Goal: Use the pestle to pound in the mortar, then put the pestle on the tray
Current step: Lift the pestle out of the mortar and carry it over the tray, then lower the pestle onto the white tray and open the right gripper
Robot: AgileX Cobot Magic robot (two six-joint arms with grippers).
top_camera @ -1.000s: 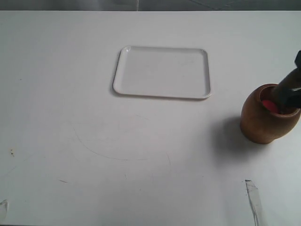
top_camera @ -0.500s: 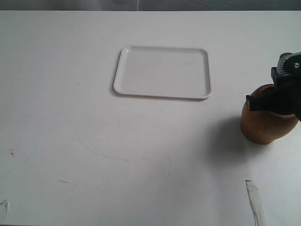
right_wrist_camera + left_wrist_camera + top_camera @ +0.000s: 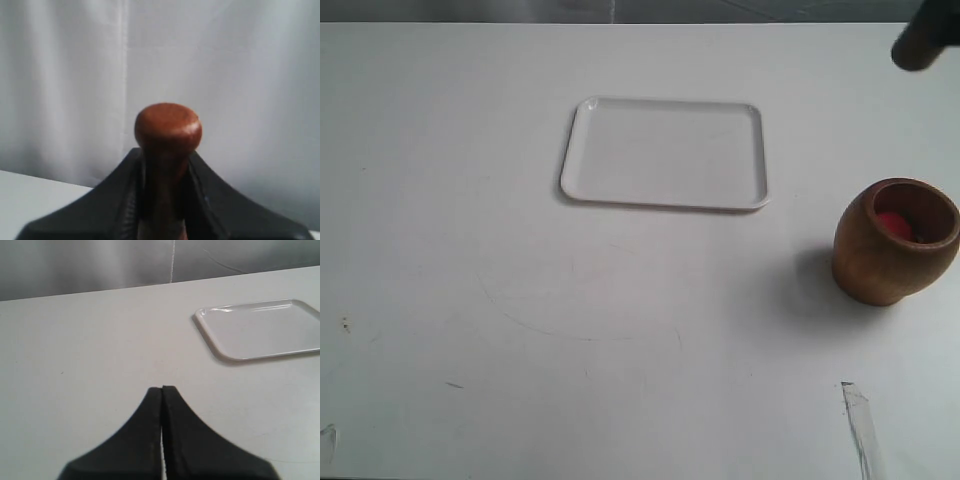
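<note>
Right wrist view: the pestle (image 3: 168, 131) is seen clamped at its thin neck, just under the rounded knob, between the dark fingers (image 3: 115, 200) of the right hand (image 3: 166, 167). It is held in the air, off the bench, with a pale curtain behind it. The thick end lies below the picture and is hidden.

The narrow hold is judged the main hazard. The heavier end hangs under the grip, so the pestle may swing or slide down during a quick carry. If it is let go from too high, or laid across the low rim, it may roll off the tray (image 3: 665, 155).

The wood is reddish-brown, smooth and slightly glossy.

In the exterior view a dark tip (image 3: 918, 48) shows at the upper right edge, well apart from the mortar (image 3: 897, 245). Whether it is pestle or hand cannot be told. The mortar stands upright with a red object (image 3: 891, 222) inside. The tray lies bare, well to the left of it, on the white bench (image 3: 520, 350). The left hand (image 3: 161, 390) is seen with jaws pressed together, holding nothing, well above the bench and away from the tray, outside the exterior view.
</note>
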